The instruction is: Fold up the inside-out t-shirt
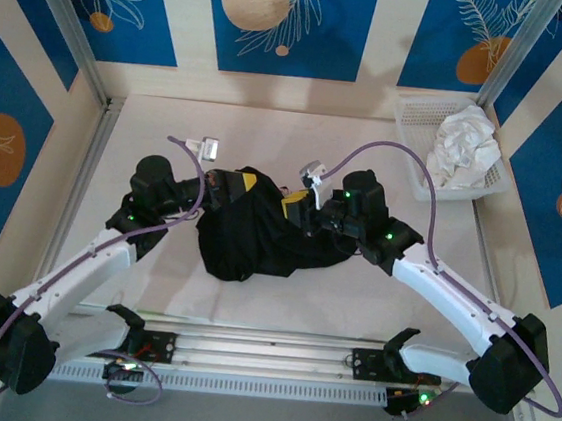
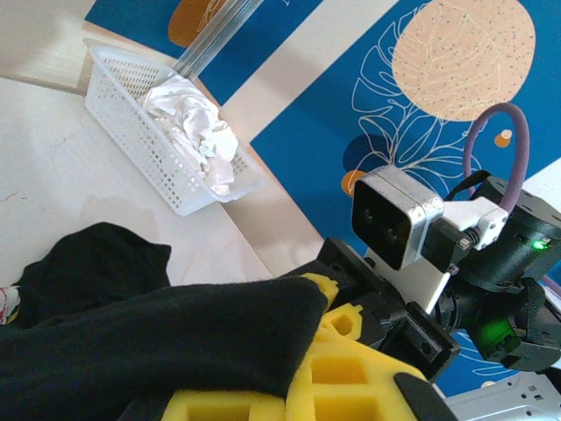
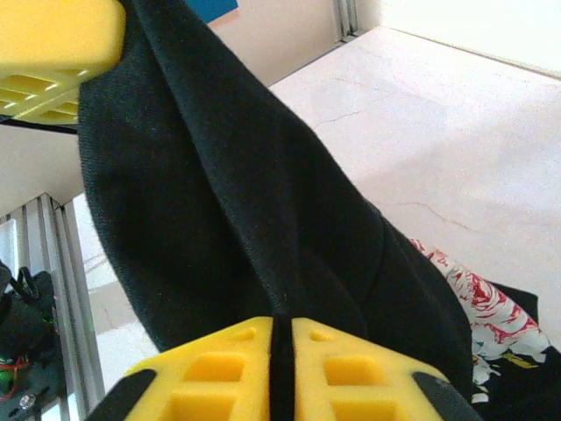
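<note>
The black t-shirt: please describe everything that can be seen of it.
The black t-shirt is soft, matte cloth, bunched in a heap on the table. The left gripper is shut on its upper part and holds a fold off the surface; the right gripper is still closing on it. A red and white print shows lower down.

Robot lab: rail-framed table (image 1: pixel 372 301), printed backdrop panels (image 1: pixel 281 19)

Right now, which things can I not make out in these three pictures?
- Top view: sleeves and collar of the t-shirt; it is bunched, and the left gripper and right gripper cover its upper edge.
- Left wrist view: the tips of the left gripper's fingers; the t-shirt drapes over them.
- Right wrist view: the red and white print; black folds hide most of it.
</note>
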